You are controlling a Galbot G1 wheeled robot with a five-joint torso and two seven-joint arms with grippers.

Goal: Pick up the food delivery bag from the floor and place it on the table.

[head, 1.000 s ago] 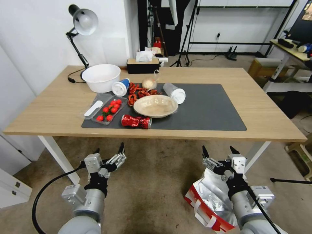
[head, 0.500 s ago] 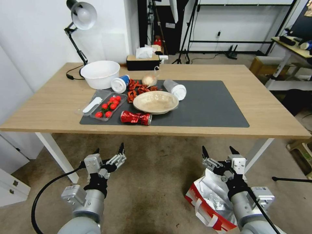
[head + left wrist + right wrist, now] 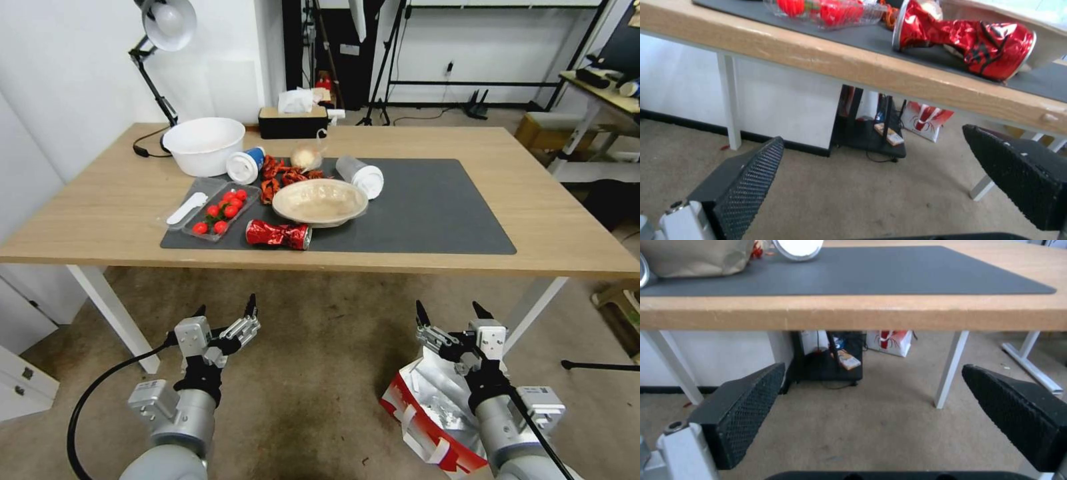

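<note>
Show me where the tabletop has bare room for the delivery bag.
The right half of the dark mat, past the tipped cup, is bare, as is the wood of the table beyond it. The mat's left half is crowded: bowl, crushed can, tomato tray.

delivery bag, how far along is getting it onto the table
Nothing looks done: the food delivery bag sits on the floor, its foil mouth open. In hand: the right gripper hangs open above the bag's top edge, gripping nothing; the left gripper is open too, held over bare floor. Left: gripping the bag, lifting it and setting it on the table, where the dark mat has free room on the right.
</note>
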